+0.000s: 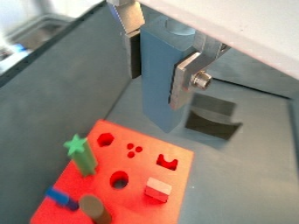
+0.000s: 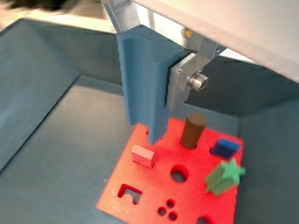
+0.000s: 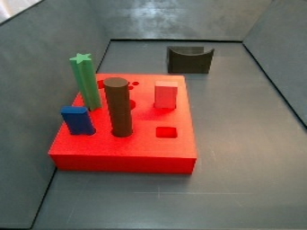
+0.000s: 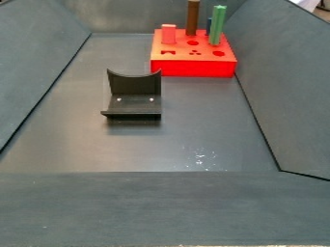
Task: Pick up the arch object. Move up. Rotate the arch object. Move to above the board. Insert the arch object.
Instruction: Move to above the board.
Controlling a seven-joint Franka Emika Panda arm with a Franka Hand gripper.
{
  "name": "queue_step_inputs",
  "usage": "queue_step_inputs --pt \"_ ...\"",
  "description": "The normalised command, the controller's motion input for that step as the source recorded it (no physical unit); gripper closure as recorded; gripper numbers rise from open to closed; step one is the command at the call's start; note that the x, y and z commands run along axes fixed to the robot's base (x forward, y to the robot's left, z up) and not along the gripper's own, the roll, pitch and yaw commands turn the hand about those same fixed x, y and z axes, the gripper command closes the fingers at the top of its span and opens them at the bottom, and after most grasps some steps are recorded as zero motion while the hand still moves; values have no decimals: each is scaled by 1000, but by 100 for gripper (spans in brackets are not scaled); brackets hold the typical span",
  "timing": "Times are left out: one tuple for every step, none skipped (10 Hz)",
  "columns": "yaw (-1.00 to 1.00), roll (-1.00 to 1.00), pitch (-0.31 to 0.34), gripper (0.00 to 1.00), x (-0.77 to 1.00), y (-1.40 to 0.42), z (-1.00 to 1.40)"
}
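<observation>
Grey walls and a dark grey floor enclose my workspace. On the floor sits the board [image 3: 120,148], a red slab carrying a green star column [image 3: 84,81], a brown cylinder [image 3: 118,106], a blue block [image 3: 75,119] and a red block [image 3: 166,96]. Well apart from it stands the fixture [image 4: 131,96].

Neither side view shows my arm, so it is high above. In both wrist views the gripper [image 1: 158,57] has its silver fingers [image 1: 187,77] pinched on the arch object [image 2: 142,83], a slim pale grey-blue piece hanging upright between them.

I judge I am carrying the piece toward the board. In a wrist view its lower end appears over the board's far edge. The arch-shaped hole [image 1: 172,161] lies among the other openings. To do this well, I should centre over that hole, match the piece's turn to its outline, and only then descend slowly, keeping clear of the tall cylinder.
</observation>
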Motion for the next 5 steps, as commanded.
queue_step_inputs --pt "1000 -46 203 100 58 -106 40" --pt "1000 -37 229 100 59 -68 30" --pt "927 -16 244 100 68 -49 22" --pt "576 13 210 100 76 -32 25" --pt "427 21 188 100 79 -30 25"
